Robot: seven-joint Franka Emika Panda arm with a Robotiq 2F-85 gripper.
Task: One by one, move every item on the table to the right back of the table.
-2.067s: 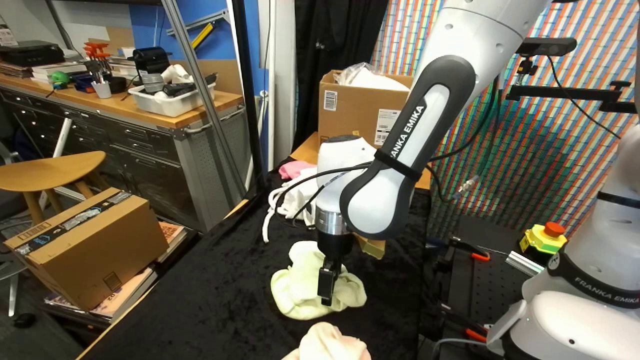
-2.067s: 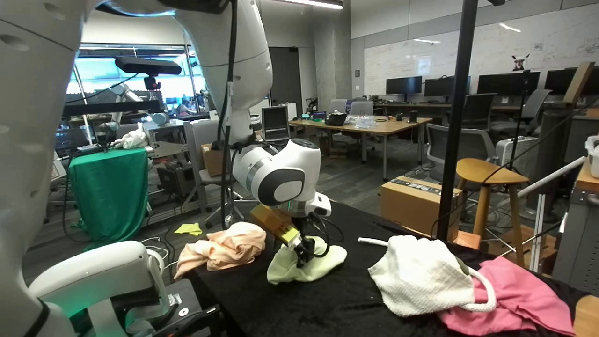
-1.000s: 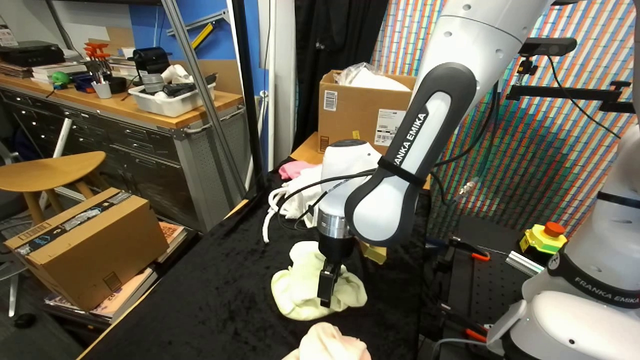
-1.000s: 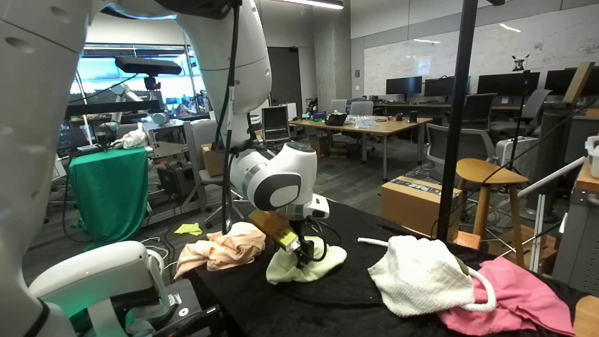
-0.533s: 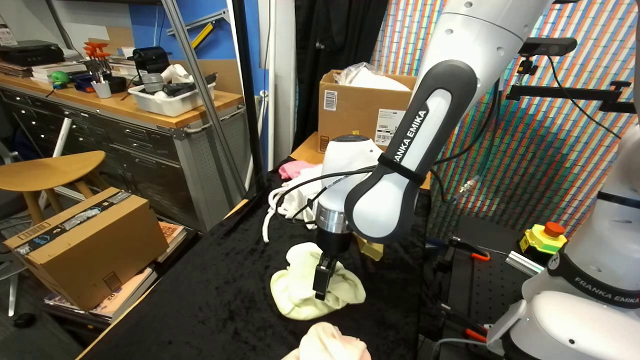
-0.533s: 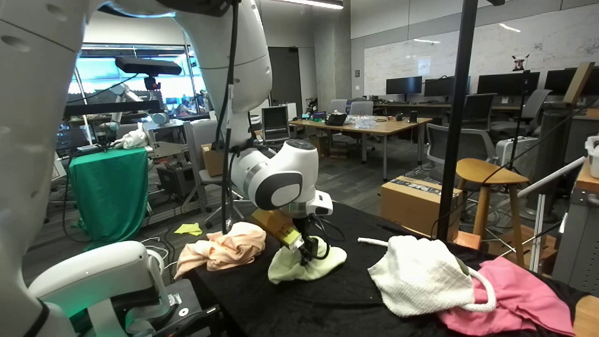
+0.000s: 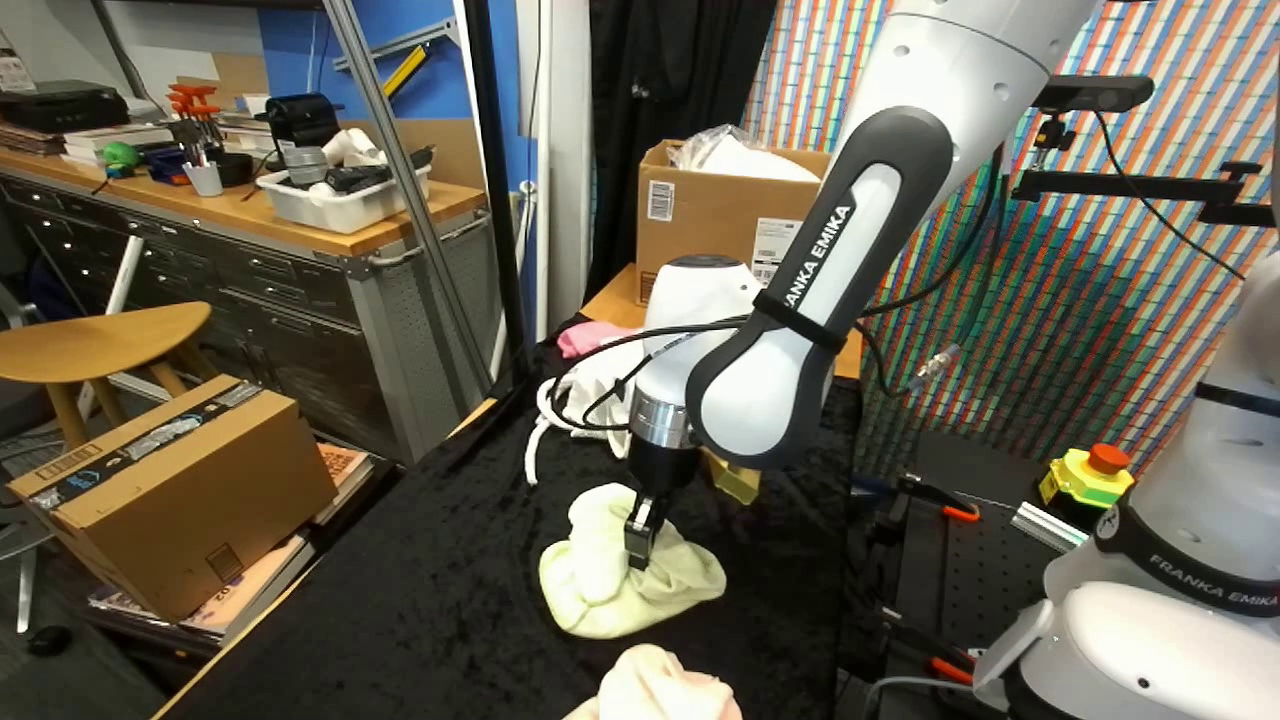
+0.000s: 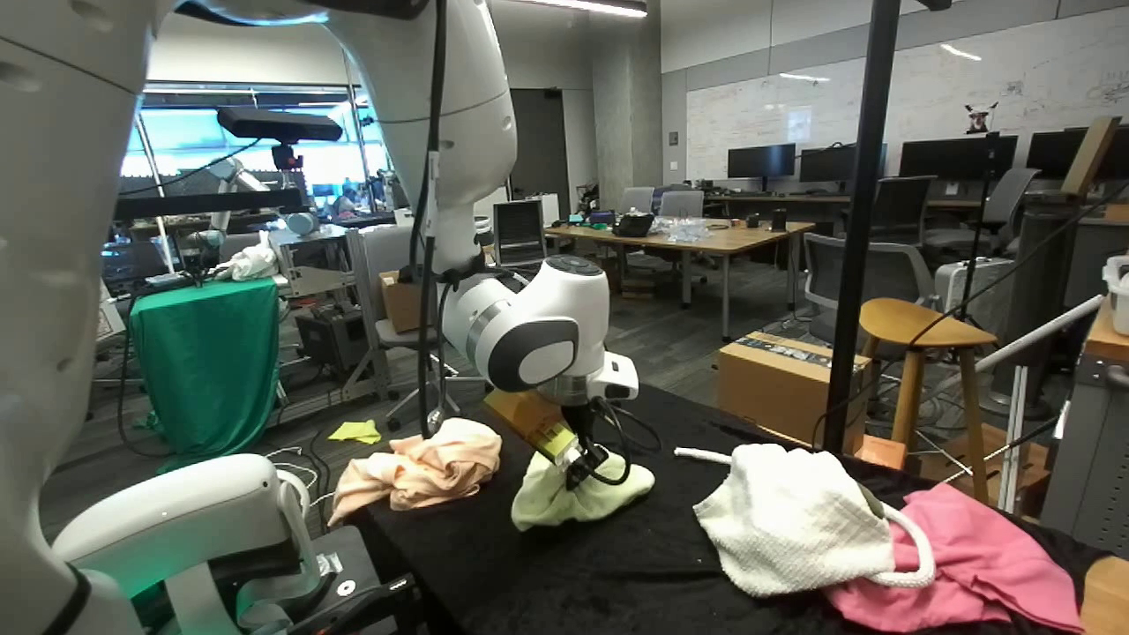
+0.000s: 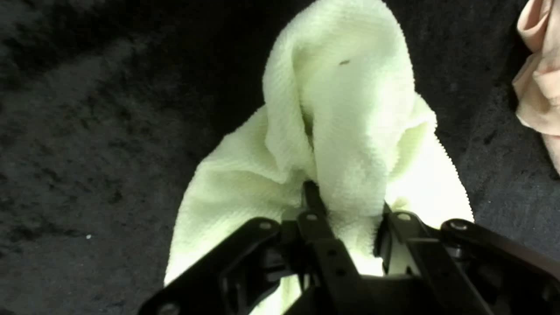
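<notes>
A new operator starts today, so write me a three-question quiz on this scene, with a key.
1. What is the claw pinching?
2. True or false: in an exterior view, the white cloth overlaps the pink cloth.
3. Pick one. The peach cloth lies:
(a) on the pink cloth
(b) directly beneath the claw
(c) apart from the white cloth

Key:
1. A fold of the pale yellow-green cloth
2. True
3. c

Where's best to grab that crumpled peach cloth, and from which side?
Probably from above: pinch the raised hump of the crumpled peach cloth, at its end nearest the crumpled pale green textured cloth. Folds bunch up there, while the opposite end spreads lower.
</notes>
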